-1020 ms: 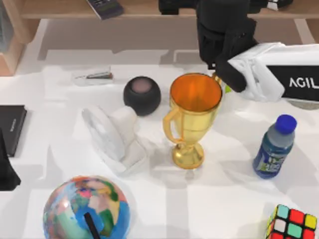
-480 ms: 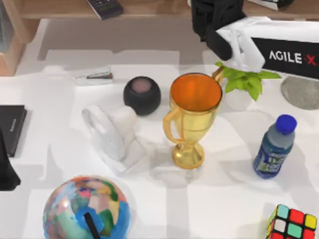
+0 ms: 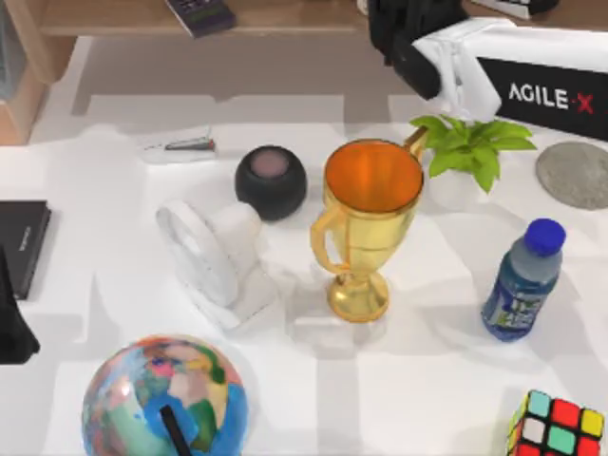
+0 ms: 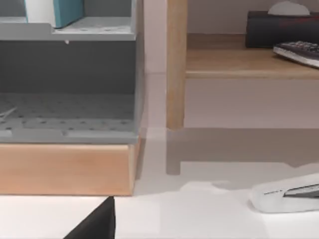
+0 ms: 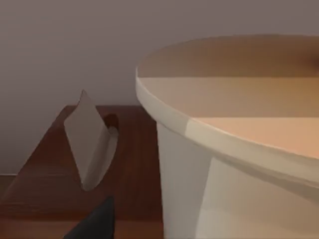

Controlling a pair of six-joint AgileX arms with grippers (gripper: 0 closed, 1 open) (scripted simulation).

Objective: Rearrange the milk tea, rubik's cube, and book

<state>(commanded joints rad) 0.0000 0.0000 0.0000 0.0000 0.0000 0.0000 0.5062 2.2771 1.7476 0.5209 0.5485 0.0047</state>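
From above, your right arm (image 3: 532,85) reaches over the worktop's (image 3: 418,380) far right edge toward the wooden shelf (image 3: 275,14); whether its tool is apart or together, you cannot tell. The rubik's cube (image 3: 559,426) sits at the near right corner, near the blue-capped bottle (image 3: 522,280). Your left wrist view shows the teal book (image 4: 62,11) standing in a grey rack (image 4: 70,79). Your right wrist view shows the milk tea (image 5: 239,139) cup close up on the shelf.
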